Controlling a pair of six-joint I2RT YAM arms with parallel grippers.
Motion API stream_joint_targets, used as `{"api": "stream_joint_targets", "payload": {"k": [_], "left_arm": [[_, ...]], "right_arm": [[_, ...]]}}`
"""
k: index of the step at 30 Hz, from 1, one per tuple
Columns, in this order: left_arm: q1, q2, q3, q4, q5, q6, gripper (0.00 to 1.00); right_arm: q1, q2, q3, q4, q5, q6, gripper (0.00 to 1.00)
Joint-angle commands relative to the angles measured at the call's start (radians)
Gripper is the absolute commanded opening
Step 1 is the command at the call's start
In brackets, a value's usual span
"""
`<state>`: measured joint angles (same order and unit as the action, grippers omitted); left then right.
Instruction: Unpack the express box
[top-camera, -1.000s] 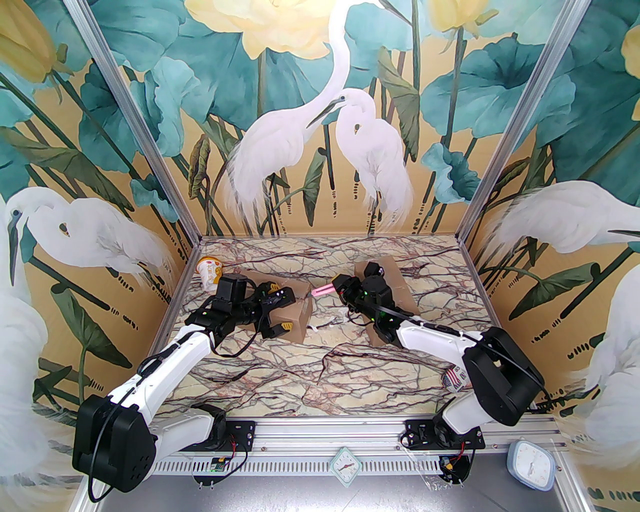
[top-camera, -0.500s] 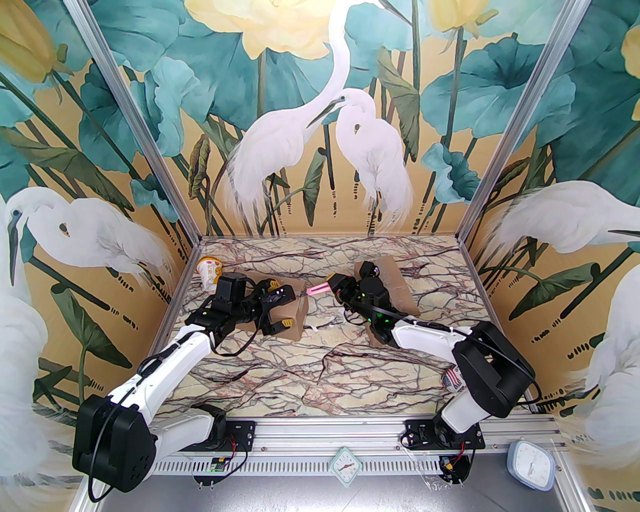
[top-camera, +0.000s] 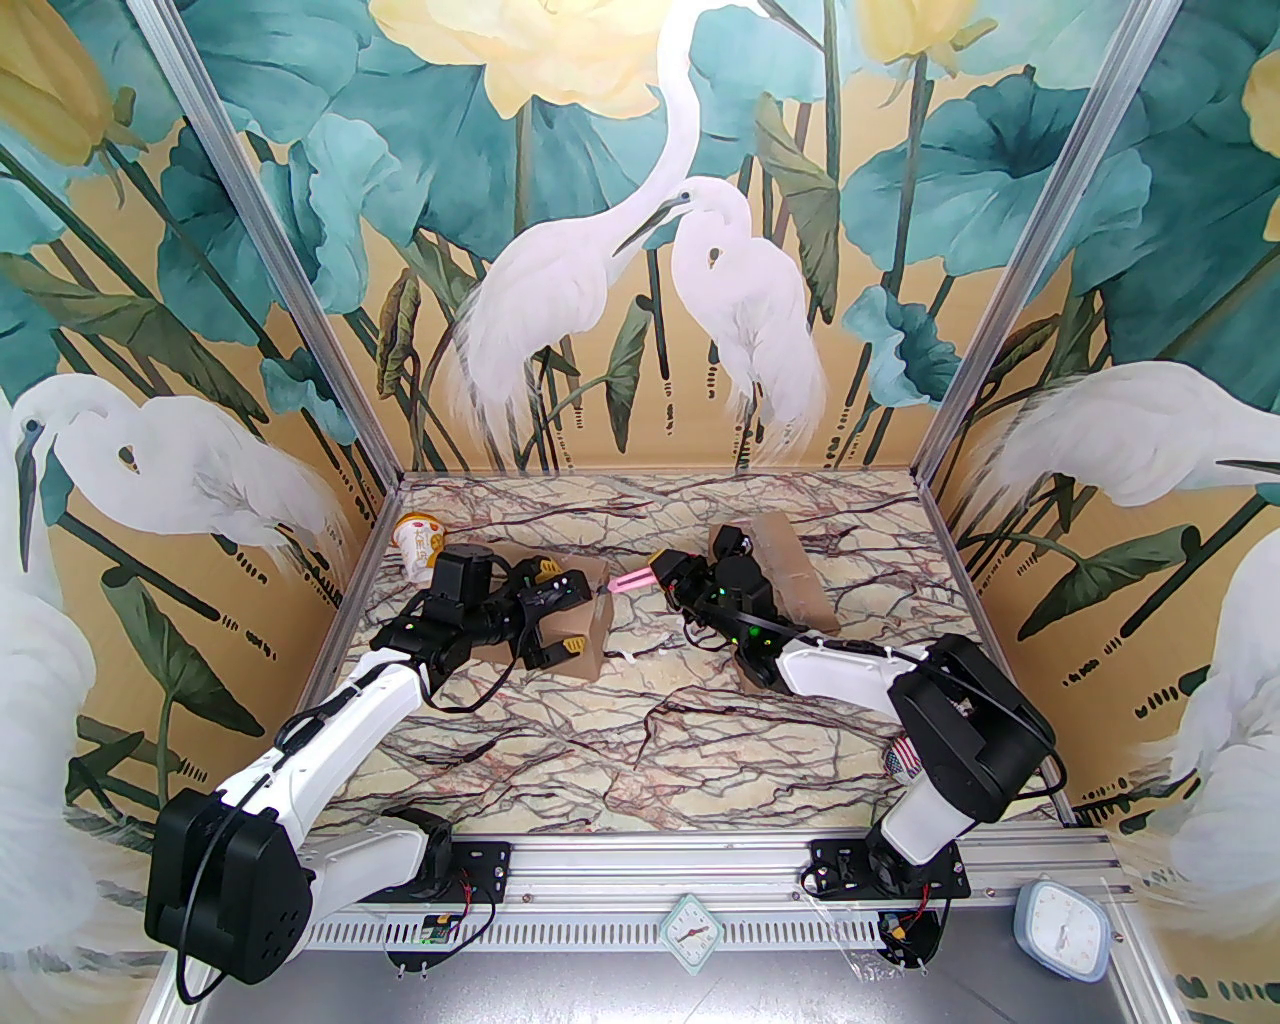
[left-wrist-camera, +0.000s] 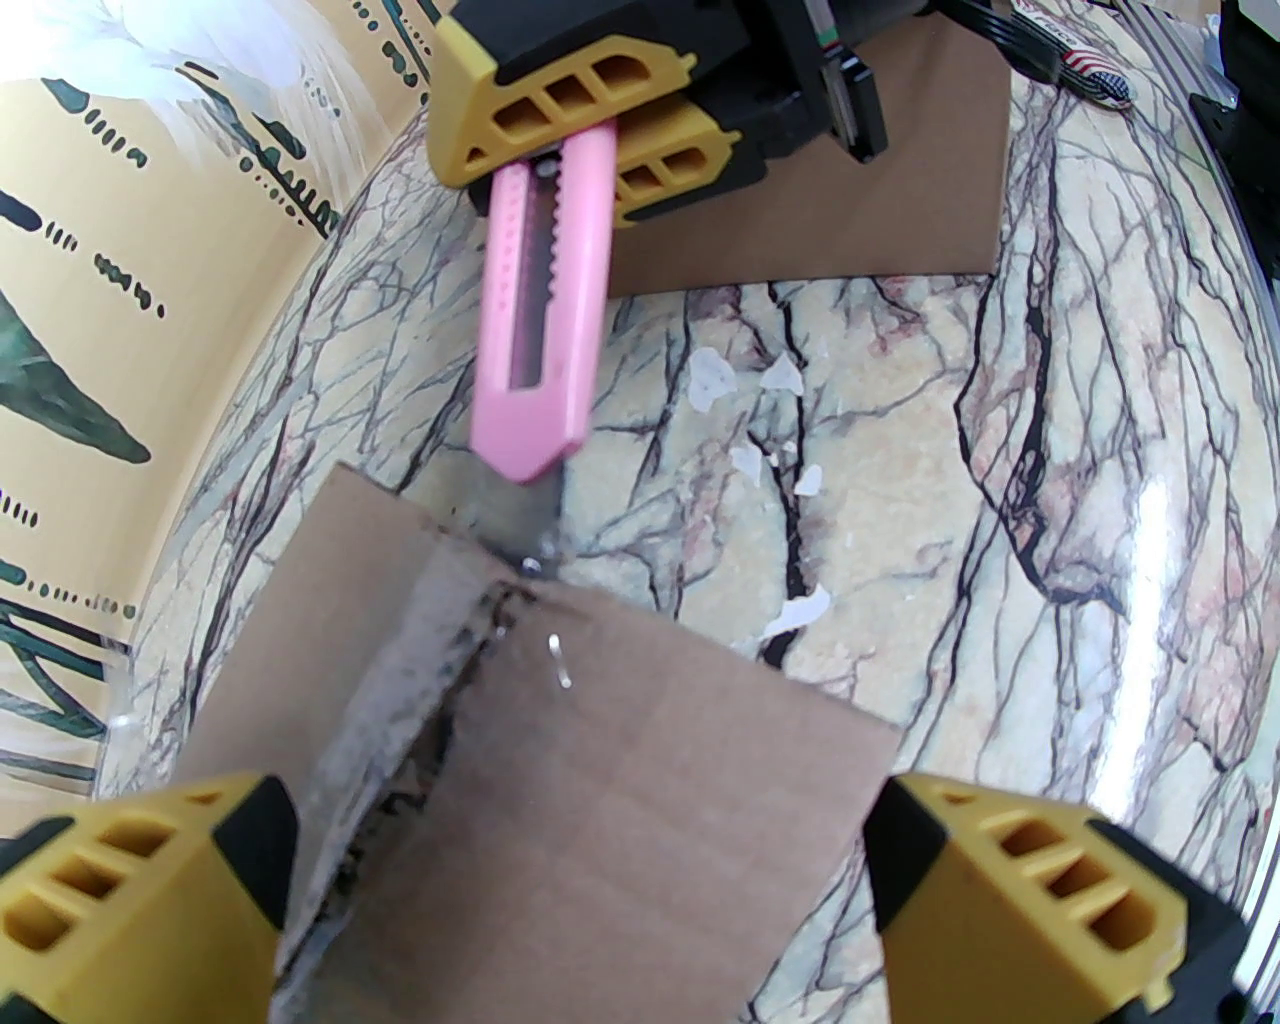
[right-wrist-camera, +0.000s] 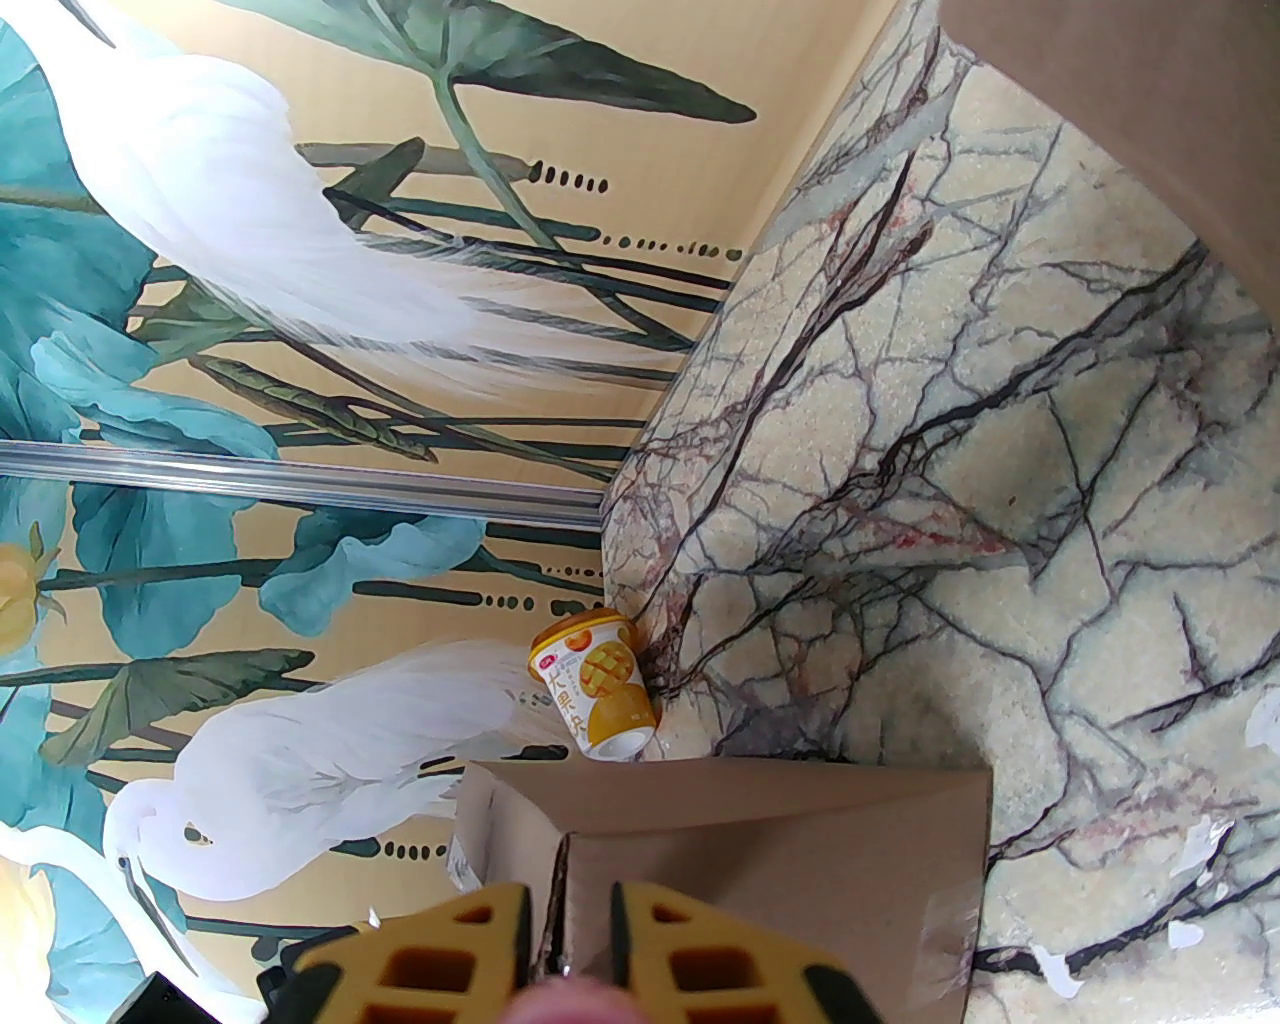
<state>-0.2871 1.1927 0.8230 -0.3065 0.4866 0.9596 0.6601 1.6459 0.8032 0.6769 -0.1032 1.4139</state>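
**Two arms at the box, blade on its seam**

Nearest, on the frame rail, lie a teal diamond clock (top-camera: 690, 928) and a pale blue square clock (top-camera: 1060, 928). A little ball (top-camera: 908, 757) in stars and stripes sits on the marble table (top-camera: 650, 740) by the right arm.

Mid-table on the left stands the express box (top-camera: 592, 640), brown and plain, with no label that can be read. The left gripper (top-camera: 560, 610) hangs over it with its jaws spread wide; whether they touch the cardboard I cannot tell. White tape scraps (left-wrist-camera: 790, 615) lie just right of the box.

The right gripper (left-wrist-camera: 590, 150) is clamped on the rear end of a pink cutter (left-wrist-camera: 540, 330). The cutter's long axis runs left to right across the table, nose pointing left at the box. Its bared blade meets the right-hand end of the box's ragged top seam.

Under the right arm lies a flat cardboard sheet (top-camera: 790, 560). In the far left corner stands a yellow cup (right-wrist-camera: 600, 690) showing diced mango; its characters are too small to read.
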Motion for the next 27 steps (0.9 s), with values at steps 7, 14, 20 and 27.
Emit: {"api": "stream_joint_targets", "payload": {"k": [7,14,20,27], "left_arm": [[0.007,0.047,0.024,0.083,-0.040,-0.030,0.99],[0.014,0.050,0.042,0.066,-0.037,-0.061,0.99],[0.042,0.056,0.059,0.047,-0.006,-0.095,0.99],[0.046,0.085,0.086,0.028,0.014,-0.108,0.99]], "right_arm": [[0.008,-0.004,0.000,0.039,-0.113,0.028,0.00],[0.008,-0.043,-0.020,-0.011,-0.125,0.005,0.00],[0.007,-0.105,-0.022,-0.141,-0.104,-0.062,0.00],[0.006,-0.103,-0.027,-0.120,-0.116,-0.048,0.00]]}}
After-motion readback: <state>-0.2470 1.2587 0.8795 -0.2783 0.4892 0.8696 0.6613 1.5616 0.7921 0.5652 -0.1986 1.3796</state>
